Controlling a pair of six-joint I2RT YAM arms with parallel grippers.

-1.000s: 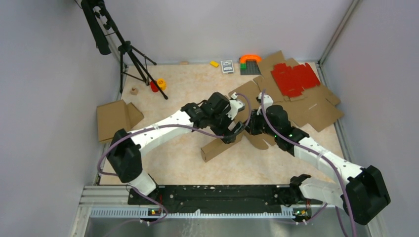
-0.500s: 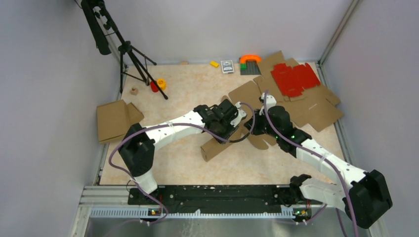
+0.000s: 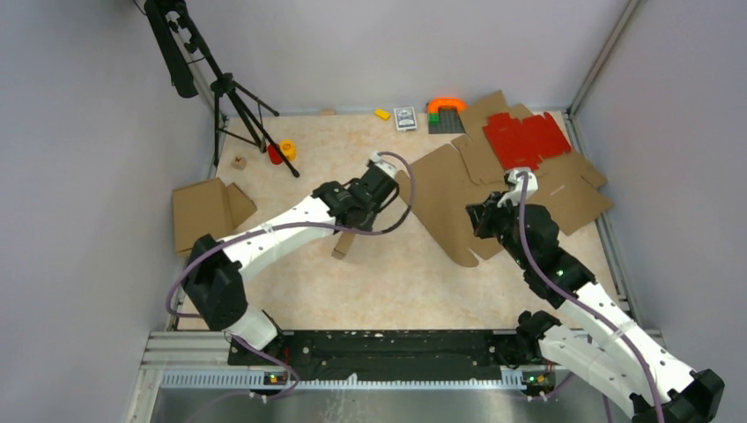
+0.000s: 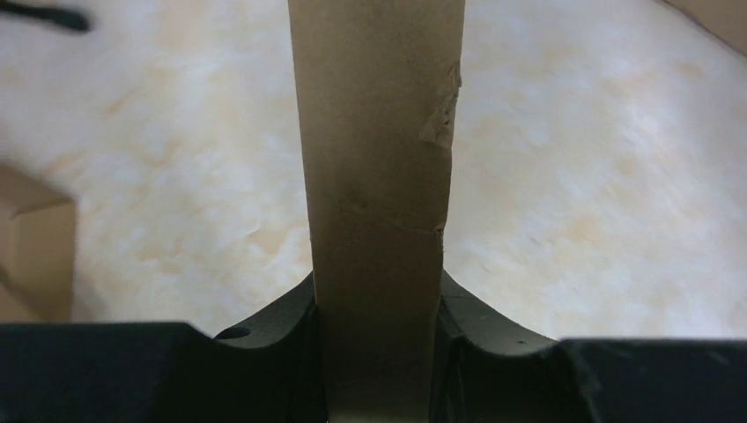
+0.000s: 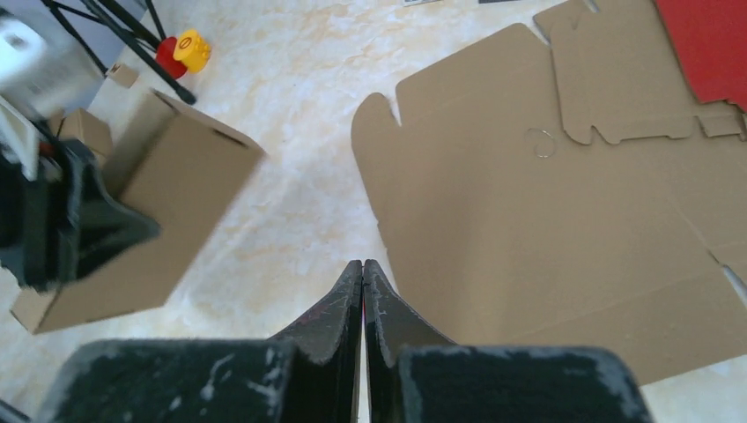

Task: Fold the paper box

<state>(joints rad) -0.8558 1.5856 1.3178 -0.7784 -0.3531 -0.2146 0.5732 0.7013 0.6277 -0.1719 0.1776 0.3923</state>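
The paper box [image 3: 445, 198] is a big flat brown die-cut sheet lying right of centre, also seen in the right wrist view [image 5: 528, 220]. My right gripper [image 3: 474, 218] hovers over its right part, shut with nothing in it [image 5: 363, 264]. My left gripper [image 3: 351, 225] is left of the sheet, shut on a separate folded brown cardboard box [image 3: 342, 244]. That box fills the gap between the fingers [image 4: 377, 176] and hangs tilted above the table [image 5: 150, 211].
A red die-cut sheet [image 3: 524, 139] lies on more flat cardboard at the back right. A folded cardboard piece [image 3: 207, 211] sits at the left edge. A black tripod [image 3: 238, 106] stands back left beside a red and yellow toy [image 3: 282, 152]. Small blocks and a card deck [image 3: 405, 117] line the back wall.
The left gripper closed on the folded box and carried it left, off the flat sheet. The right arm drew back to the right, its gripper still shut.
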